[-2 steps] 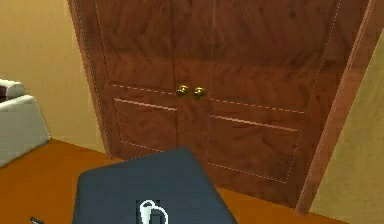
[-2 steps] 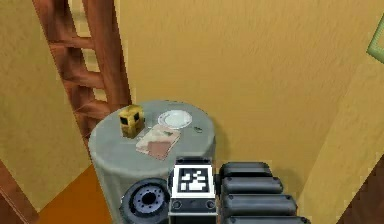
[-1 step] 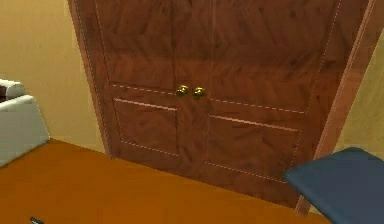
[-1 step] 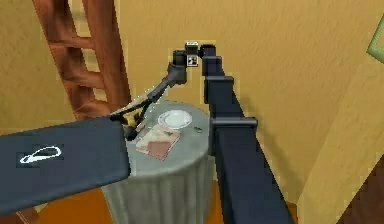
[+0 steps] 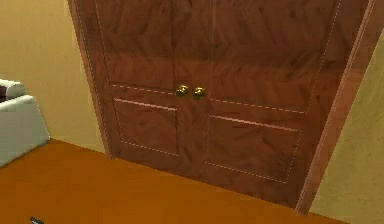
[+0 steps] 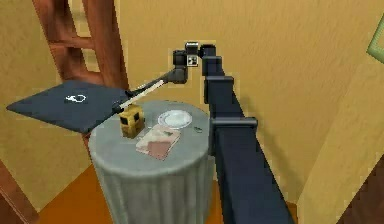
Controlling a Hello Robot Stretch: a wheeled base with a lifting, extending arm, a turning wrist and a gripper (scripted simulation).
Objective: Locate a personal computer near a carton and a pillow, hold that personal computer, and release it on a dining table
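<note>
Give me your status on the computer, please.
Tool holds dark flat computer, beside round grey table. Plate and yellow box on it. Closed double doors ahead.

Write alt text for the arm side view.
The robot's dark arm reaches out over a round grey table, its pincer ending at a flat dark laptop left of the tabletop. On the table stand a small yellow box, a white plate and a pinkish flat item; a ladder-like wooden frame stands behind.
</note>
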